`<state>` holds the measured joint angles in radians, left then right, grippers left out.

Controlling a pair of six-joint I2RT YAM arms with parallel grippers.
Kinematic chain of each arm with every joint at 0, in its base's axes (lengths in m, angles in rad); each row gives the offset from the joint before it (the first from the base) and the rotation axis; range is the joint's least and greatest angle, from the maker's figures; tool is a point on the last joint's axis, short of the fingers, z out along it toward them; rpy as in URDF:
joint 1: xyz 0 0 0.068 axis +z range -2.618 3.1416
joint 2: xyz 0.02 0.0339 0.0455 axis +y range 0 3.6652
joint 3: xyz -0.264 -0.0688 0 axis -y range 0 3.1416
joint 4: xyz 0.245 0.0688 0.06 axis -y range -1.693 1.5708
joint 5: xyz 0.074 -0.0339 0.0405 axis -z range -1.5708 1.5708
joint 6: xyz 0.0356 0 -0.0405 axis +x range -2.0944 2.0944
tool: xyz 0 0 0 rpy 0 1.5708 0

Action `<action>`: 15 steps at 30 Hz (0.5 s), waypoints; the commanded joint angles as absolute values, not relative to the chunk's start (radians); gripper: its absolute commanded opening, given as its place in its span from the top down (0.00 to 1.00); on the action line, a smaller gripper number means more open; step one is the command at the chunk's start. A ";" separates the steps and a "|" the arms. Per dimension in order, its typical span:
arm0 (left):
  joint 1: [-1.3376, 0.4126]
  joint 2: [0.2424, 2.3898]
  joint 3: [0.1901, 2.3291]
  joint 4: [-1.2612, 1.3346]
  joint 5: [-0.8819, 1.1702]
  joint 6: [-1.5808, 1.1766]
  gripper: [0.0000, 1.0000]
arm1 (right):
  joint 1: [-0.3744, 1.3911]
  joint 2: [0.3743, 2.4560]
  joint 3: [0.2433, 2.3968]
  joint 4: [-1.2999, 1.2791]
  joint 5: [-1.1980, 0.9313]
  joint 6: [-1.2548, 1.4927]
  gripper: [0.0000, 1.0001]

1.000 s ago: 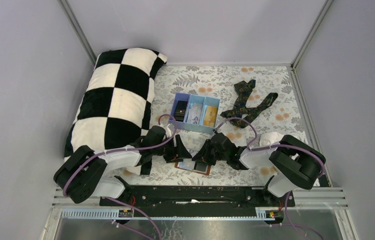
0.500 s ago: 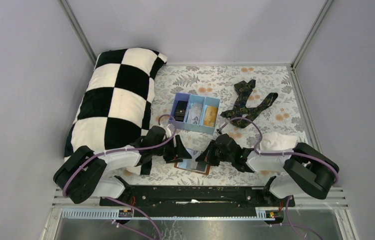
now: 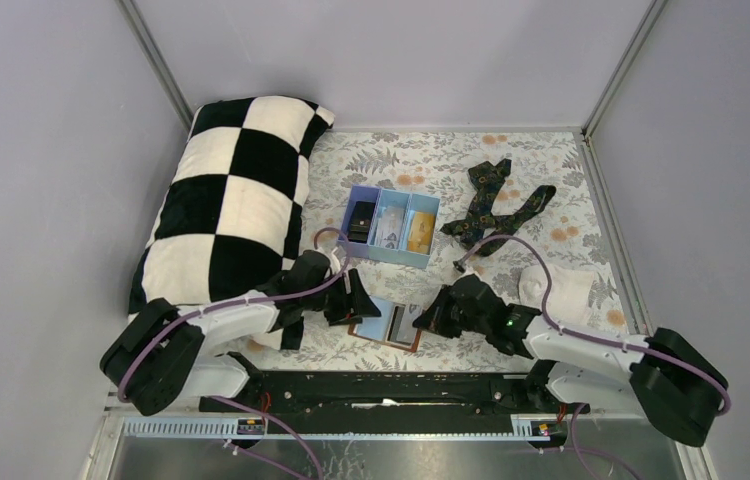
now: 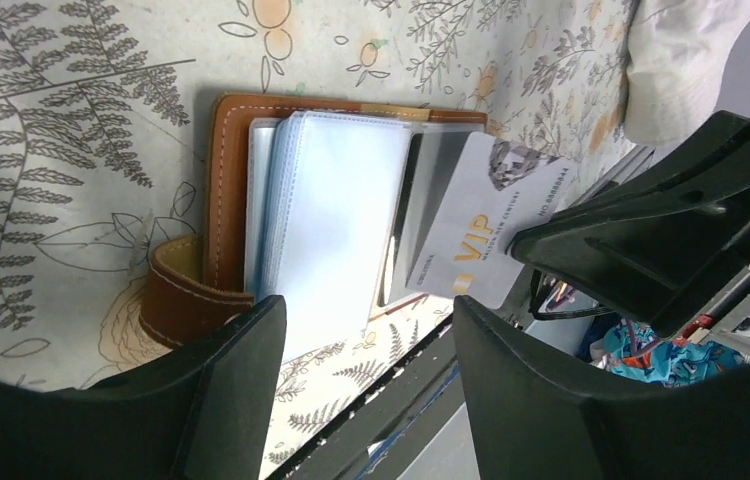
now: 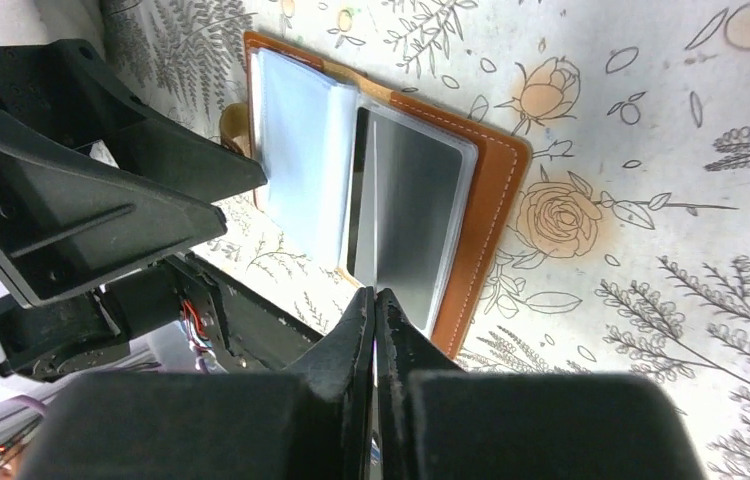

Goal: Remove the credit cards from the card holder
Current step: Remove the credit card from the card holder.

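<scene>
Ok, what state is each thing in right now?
card holder, lying open.
VIP card, partly out of the card holder.
right hand, shut on the VIP card.
left hand, open above the card holder.
tray, something in each compartment.
necktie, lying loosely folded.

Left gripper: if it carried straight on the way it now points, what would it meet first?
Probably the card holder: its pale blue inner panels lie directly ahead of the open left gripper. Depth is unclear, so I cannot tell how near it is.
</scene>
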<state>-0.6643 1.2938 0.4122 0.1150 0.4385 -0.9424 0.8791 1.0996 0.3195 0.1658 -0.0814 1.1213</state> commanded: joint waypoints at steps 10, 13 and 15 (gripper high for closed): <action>-0.653 1.019 0.446 0.241 0.678 -0.957 0.30 | 0.865 0.903 0.422 0.197 -0.151 0.905 1.00; -0.652 1.008 0.418 0.323 0.746 -0.993 0.28 | 0.865 0.899 0.405 0.292 -0.206 0.911 1.00; -0.651 1.011 0.401 0.373 0.766 -1.020 0.28 | 0.863 0.888 0.392 0.339 -0.220 0.920 1.00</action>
<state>-0.6582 1.0233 0.4225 0.2119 0.6521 -0.9710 0.8696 0.9115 0.3931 0.1776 -0.1398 0.9398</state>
